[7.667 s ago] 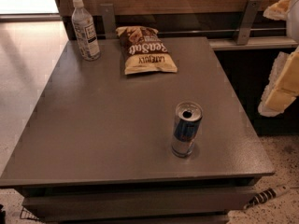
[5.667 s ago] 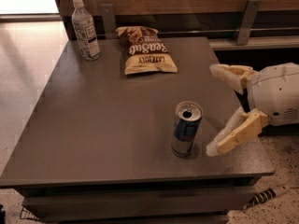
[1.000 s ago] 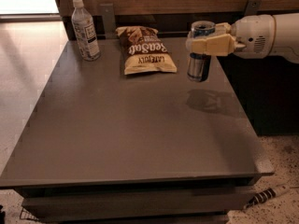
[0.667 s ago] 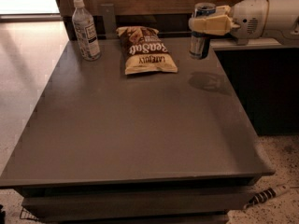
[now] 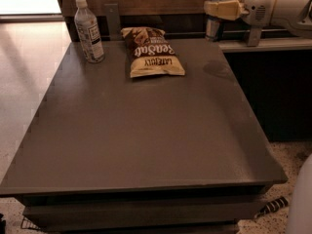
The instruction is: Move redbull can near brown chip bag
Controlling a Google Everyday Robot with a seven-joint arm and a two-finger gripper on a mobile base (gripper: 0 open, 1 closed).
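Observation:
The brown chip bag (image 5: 152,51) lies flat at the back middle of the dark table (image 5: 146,145), dark brown on top with a cream-yellow band below. My gripper (image 5: 220,9) reaches in from the upper right and is shut on the redbull can (image 5: 217,14). The can hangs upright in the air above the table's back right corner, to the right of the bag and apart from it. The fingers (image 5: 224,8) cover its middle; its silver top and lower part show.
A clear plastic bottle (image 5: 89,31) with a white cap stands at the back left of the table. A wooden wall and a low ledge (image 5: 263,44) run behind the table. My white arm (image 5: 282,6) stretches over the ledge. Speckled floor lies at the right.
The gripper has carried the can up and farther back and right, from the front of the table to above the table's back right corner. The bag and bottle have not moved.

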